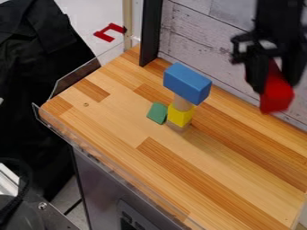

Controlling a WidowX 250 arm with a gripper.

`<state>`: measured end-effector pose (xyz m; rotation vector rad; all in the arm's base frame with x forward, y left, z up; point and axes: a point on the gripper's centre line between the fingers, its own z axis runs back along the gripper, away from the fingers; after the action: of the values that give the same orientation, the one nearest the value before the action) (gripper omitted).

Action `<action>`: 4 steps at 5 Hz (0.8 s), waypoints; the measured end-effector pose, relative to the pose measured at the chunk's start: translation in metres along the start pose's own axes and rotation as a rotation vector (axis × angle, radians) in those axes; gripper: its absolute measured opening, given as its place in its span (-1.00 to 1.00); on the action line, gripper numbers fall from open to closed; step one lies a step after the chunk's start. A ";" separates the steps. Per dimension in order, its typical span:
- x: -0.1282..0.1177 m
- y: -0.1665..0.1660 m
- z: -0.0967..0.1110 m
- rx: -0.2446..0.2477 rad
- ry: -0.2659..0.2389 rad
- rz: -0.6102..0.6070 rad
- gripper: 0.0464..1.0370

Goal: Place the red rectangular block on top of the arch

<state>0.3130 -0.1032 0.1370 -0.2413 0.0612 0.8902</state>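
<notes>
On the butcher-block worktop (120,126), a green block (157,112) lies beside a yellow block (180,115), which sits on a pale wooden piece (178,127) and bears a wooden cylinder (182,103). Whitish wood-look panelling (198,49) rises along the worktop's far side, next to an upright black post (150,33). A clear guard (78,77) follows the left edge, and a grey panel (102,186) stands below the front. Black cloth (36,58) hangs at the left. Beyond the worktop is a red bracket-shaped piece (109,33); at lower left, a black cable (25,177) runs near a screw (42,205).
</notes>
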 end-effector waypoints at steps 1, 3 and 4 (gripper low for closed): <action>0.025 0.016 0.018 -0.055 -0.049 0.230 0.04; 0.062 0.049 0.041 -0.154 -0.057 0.462 0.04; 0.073 0.061 0.041 -0.144 -0.072 0.506 0.04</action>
<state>0.3099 -0.0008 0.1545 -0.3351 -0.0107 1.4092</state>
